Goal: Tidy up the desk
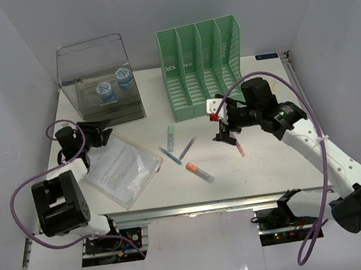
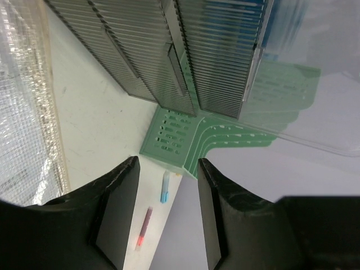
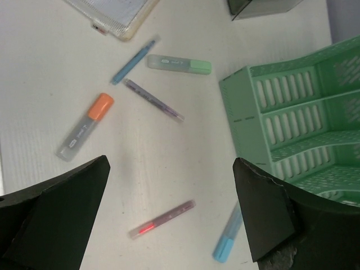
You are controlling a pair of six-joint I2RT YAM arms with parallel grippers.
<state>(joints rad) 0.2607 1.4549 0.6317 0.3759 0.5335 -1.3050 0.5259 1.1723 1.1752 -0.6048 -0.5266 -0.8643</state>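
Observation:
The desk [image 1: 273, 159] is a white tabletop with a metal rail along its near edge. Loose on it lie a green highlighter [image 1: 170, 137], a blue pen [image 1: 168, 155], a purple pen [image 1: 187, 147], an orange-capped highlighter [image 1: 199, 172] and a red pen [image 1: 240, 146]. My right gripper [image 1: 226, 127] hovers open and empty above the red pen [image 3: 162, 219] and a blue-capped highlighter [image 3: 228, 241]; its jaws stand wide apart [image 3: 171, 225]. My left gripper [image 1: 98, 134] is open and empty, well above the table near the mesh document pouch [image 1: 121, 166].
A clear plastic drawer box [image 1: 100, 79] stands at the back left, close ahead of the left gripper [image 2: 166, 214]. A green slotted file rack [image 1: 201, 65] stands at the back centre, beyond the right gripper's jaws [image 3: 298, 124]. White walls enclose the desk.

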